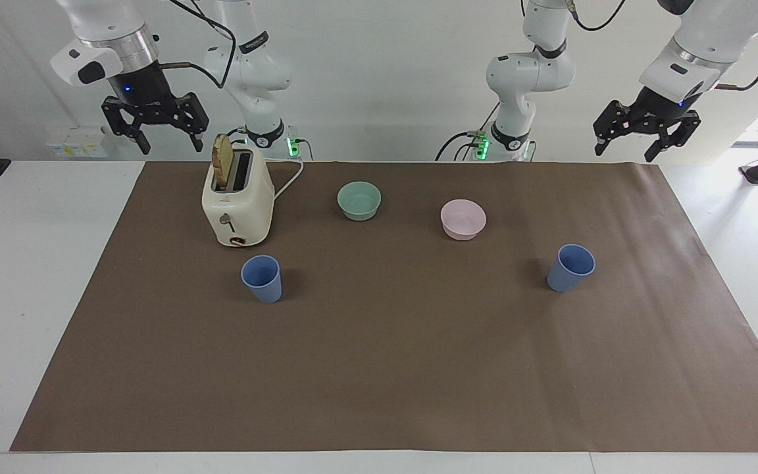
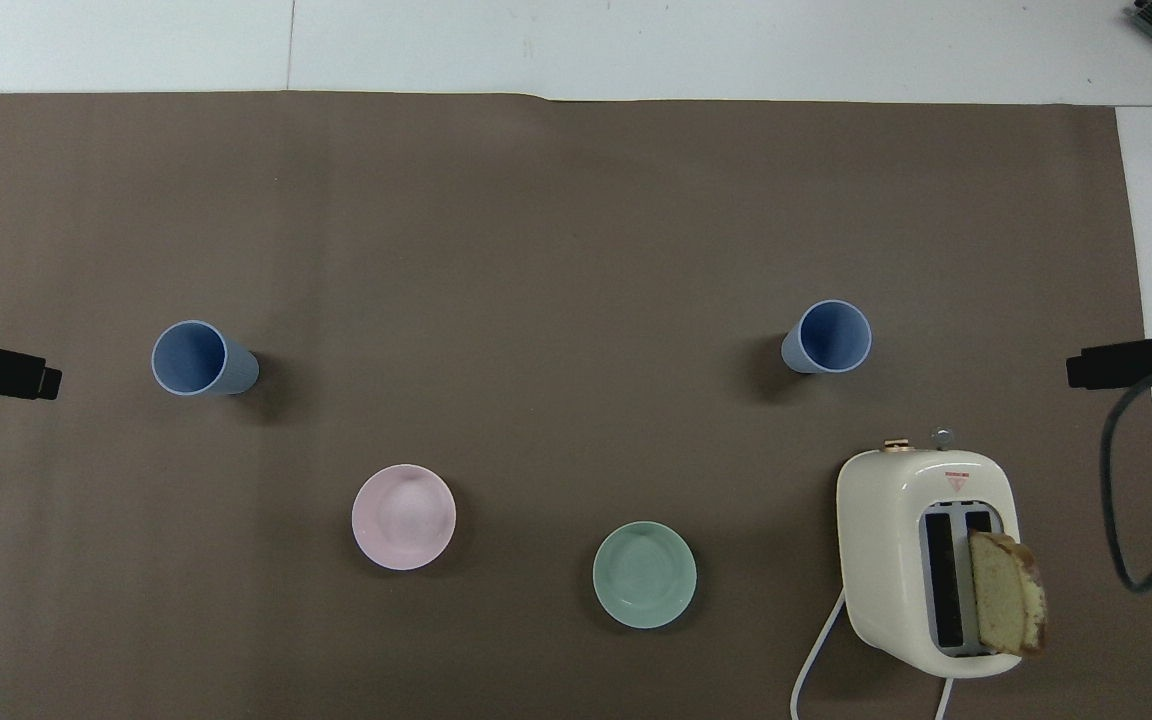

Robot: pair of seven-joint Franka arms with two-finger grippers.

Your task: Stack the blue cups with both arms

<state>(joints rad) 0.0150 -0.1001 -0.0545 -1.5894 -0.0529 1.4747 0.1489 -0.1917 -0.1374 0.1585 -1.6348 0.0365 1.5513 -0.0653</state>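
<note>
Black two-finger left gripper (image 1: pixel 645 139) on white jointed arm: raised over the table edge at the left arm's end, fingers apart, nothing held. Black two-finger right gripper (image 1: pixel 155 131) on white jointed arm: raised just above the toaster's end of the table, fingers apart, nothing held. Both grippers waiting at opposite ends of the table.

Nearest the robots on the brown paper mat (image 1: pixel 385 368): cream two-slot toaster (image 1: pixel 237 205) at the right arm's end, upright, white cord trailing toward the robots, one slice of toasted bread (image 1: pixel 222 161) standing up out of a slot. Beside it, toward the middle: mint-green round bowl (image 1: pixel 359 200), upright, empty. Slightly farther out and toward the left arm's end: pale pink round bowl (image 1: pixel 463 219), upright, empty, well apart from the green one.

Farther still: two periwinkle-blue tapered plastic cups, both upright, mouths up, not stacked. First blue cup (image 1: pixel 262 278) just in front of the toaster, near but not touching it. Second blue cup (image 1: pixel 571 267) toward the left arm's end, farther from the robots than the pink bowl and clear of it. Cups well apart from each other and untouched by either gripper.
</note>
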